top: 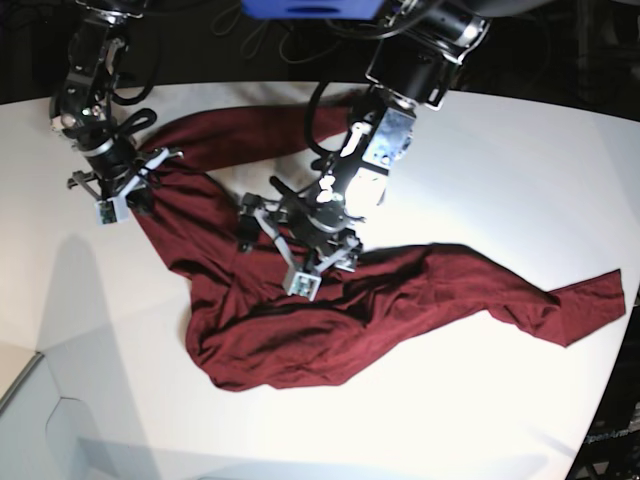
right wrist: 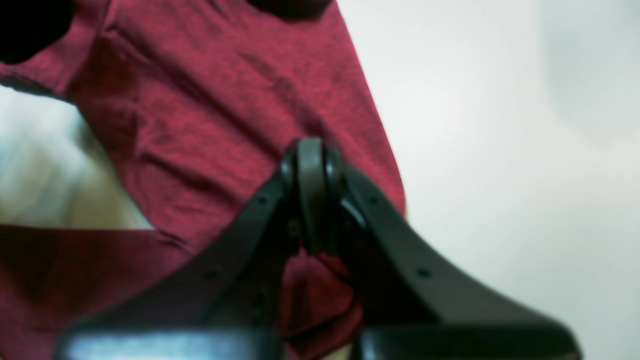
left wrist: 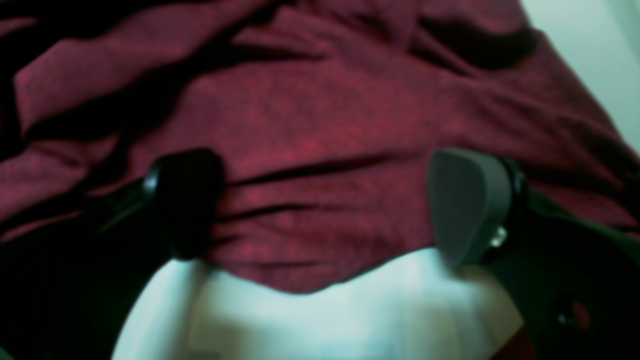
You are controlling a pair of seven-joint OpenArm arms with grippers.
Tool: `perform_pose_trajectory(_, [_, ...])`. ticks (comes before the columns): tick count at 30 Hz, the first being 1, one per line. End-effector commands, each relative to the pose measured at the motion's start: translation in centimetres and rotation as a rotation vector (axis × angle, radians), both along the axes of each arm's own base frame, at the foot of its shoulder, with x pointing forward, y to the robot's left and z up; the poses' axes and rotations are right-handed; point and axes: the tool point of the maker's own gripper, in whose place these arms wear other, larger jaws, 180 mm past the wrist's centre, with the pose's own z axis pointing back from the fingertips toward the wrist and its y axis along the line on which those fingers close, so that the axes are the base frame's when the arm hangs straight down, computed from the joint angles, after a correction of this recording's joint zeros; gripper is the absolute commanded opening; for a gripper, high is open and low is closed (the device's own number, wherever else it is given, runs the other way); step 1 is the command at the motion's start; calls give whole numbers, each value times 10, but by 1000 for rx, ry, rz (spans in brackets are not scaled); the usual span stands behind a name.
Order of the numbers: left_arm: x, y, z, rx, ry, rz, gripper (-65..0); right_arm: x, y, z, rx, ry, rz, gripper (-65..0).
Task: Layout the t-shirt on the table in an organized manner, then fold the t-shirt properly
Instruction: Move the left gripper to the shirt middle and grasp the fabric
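The maroon t-shirt point(top: 300, 340) lies crumpled across the white table point(top: 500, 150), with one long sleeve trailing to the right edge and another stretching toward the back. My left gripper point(top: 290, 245) hovers over the shirt's middle. In the left wrist view it is open point(left wrist: 327, 205), its fingers straddling wrinkled cloth point(left wrist: 320, 115) just above a hem, with bare table point(left wrist: 350, 320) below. At the shirt's left edge my right gripper point(top: 135, 188) is shut. The right wrist view shows its closed tips point(right wrist: 312, 195) pinching the shirt point(right wrist: 215, 125), and cloth bunches between the finger bases.
The table's curved far edge meets a dark background with cables behind both arms. A white ledge point(top: 30, 420) sits at the lower left corner. Bare table point(right wrist: 500, 175) spreads to the left of the right gripper.
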Motion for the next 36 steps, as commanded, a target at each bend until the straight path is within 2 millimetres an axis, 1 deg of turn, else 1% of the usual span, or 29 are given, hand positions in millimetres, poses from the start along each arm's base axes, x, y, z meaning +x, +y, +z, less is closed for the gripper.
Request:
perform_pose_trajectory(1, [12, -9, 20, -33, -52, -8, 0, 9, -3, 14, 1, -53, 1, -650])
perform_pose_trajectory(6, [11, -13, 23, -56, -48, -11, 0, 7, -3, 12, 0, -47, 1, -650])
perform_pose_trajectory(9, [9, -18, 24, -125, -12, 2, 0, 7, -3, 11, 0, -45, 1, -650])
perform_pose_trajectory(12, [12, -20, 27, -164, 2, 7, 0, 7, -3, 11, 0, -44, 1, -650])
perform_pose_trajectory(13, [9, -21, 25, -170, 14, 5, -50, 7, -3, 11, 0, -44, 1, -650])
perform_pose_trajectory(14, [7, -24, 23, -174, 24, -2, -125, 7, -3, 11, 0, -44, 1, -650])
perform_pose_trajectory(16, [4, -25, 17, -175, 42, -3, -292, 7, -3, 11, 0, -44, 1, -650])
perform_pose_trajectory(19, [4, -23, 14, -172, 50, 4, -538, 5, -3, 10, 0, -41, 1, -650])
perform_pose_trajectory(20, [4, -23, 14, -172, 50, 4, -602, 5, -3, 10, 0, -41, 1, -650])
perform_pose_trajectory(21, [4, -23, 14, -168, 49, 4, -650, 5, -3, 10, 0, -41, 1, -650])
perform_pose_trajectory(22, [3, -24, 14, -163, 49, -2, -650, 5, -3, 10, 0, -41, 1, -650])
perform_pose_trajectory(24, [0, -23, 10, -158, 62, 3, -628, 5, -3, 10, 0, -39, 1, -650])
perform_pose_trajectory(27, [-3, -21, 6, -152, 72, 6, -650, 6, -3, 11, 0, -42, 1, -650])
perform_pose_trajectory(29, [-12, -11, -8, -130, 98, 14, -650, 8, -3, 12, 0, -47, 1, -650])
perform_pose_trajectory(31, [-22, -3, -17, -116, 116, 16, -650, 8, -3, 13, -1, -50, 1, -650])
perform_pose_trajectory(33, [-38, 3, -29, -94, 163, 7, -650, 11, -4, 15, -3, -57, 0, -650])
perform_pose_trajectory(34, [-44, 7, -32, -80, 185, 0, -650, 14, -6, 19, -10, -67, 2, -650])
perform_pose_trajectory(36, [-60, 15, -40, -56, 232, -13, -650, 15, -7, 21, -15, -72, 3, -650])
